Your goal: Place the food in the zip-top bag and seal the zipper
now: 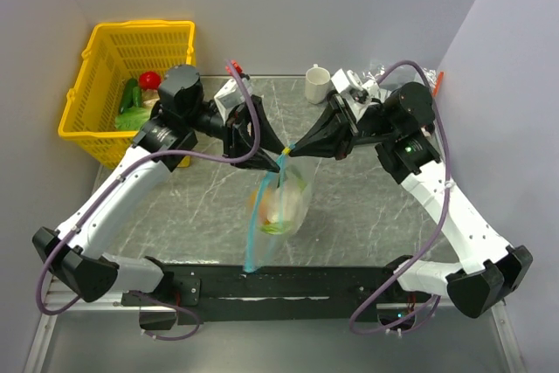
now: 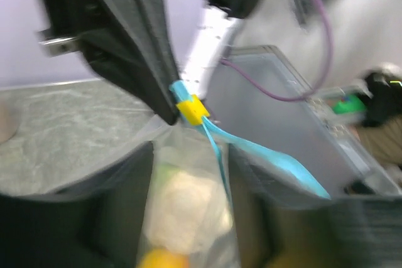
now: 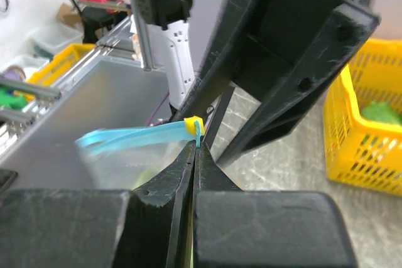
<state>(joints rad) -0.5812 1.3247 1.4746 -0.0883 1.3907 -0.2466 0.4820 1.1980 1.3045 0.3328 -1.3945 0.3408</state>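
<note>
The clear zip-top bag (image 1: 293, 188) hangs above the table middle, with white, green and orange food (image 1: 278, 209) inside. Its teal zipper (image 1: 254, 231) trails down toward the near edge, and a yellow slider (image 1: 286, 153) sits at the top corner. My right gripper (image 1: 293, 149) is shut on the zipper's end just under the slider (image 3: 195, 123), its tips (image 3: 196, 145) pressed together. My left gripper (image 1: 277, 149) faces it from the left. Its jaws stand apart, one on each side of the bag (image 2: 182, 205), gripper (image 2: 191, 174) open. The zipper (image 2: 270, 155) runs toward the near edge, slightly left.
A yellow basket (image 1: 98, 102) with green and red food stands at the back left. A white mug (image 1: 317, 83) and some clutter (image 1: 367, 83) sit at the back right. Walls close in on the left, back and right.
</note>
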